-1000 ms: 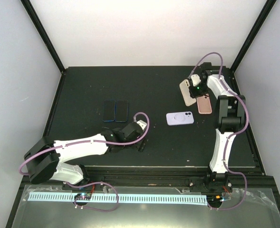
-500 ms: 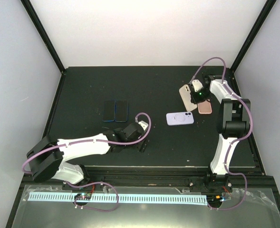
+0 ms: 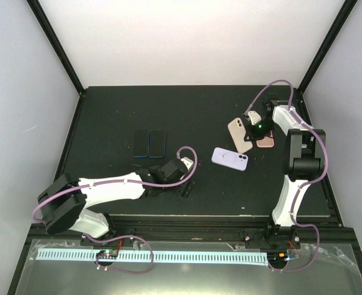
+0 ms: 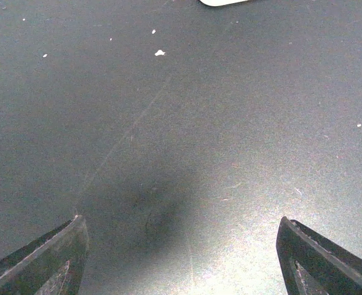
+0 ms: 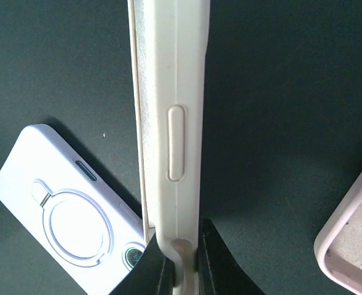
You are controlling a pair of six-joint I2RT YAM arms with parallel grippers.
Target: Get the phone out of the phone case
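My right gripper (image 3: 251, 129) is shut on the edge of a beige phone case (image 3: 238, 134) and holds it up on its side above the table. In the right wrist view the case (image 5: 171, 123) stands edge-on between my fingertips (image 5: 181, 252), its side button showing. I cannot tell if a phone is inside. A lavender case with a ring mark (image 3: 230, 158) lies flat just left of it, and also shows in the right wrist view (image 5: 70, 215). My left gripper (image 3: 185, 186) is open and empty, low over bare table (image 4: 181, 258).
A pink case (image 3: 267, 141) lies by the right gripper, its corner showing in the right wrist view (image 5: 353, 239). Two dark phones (image 3: 142, 142) (image 3: 158, 142) lie side by side at mid left. The lavender case's edge (image 4: 224, 2) shows at the top of the left wrist view.
My right gripper has moved nearer and left with the beige case. The lavender case has shifted slightly left and nearer and turned a little. The left arm has barely moved.
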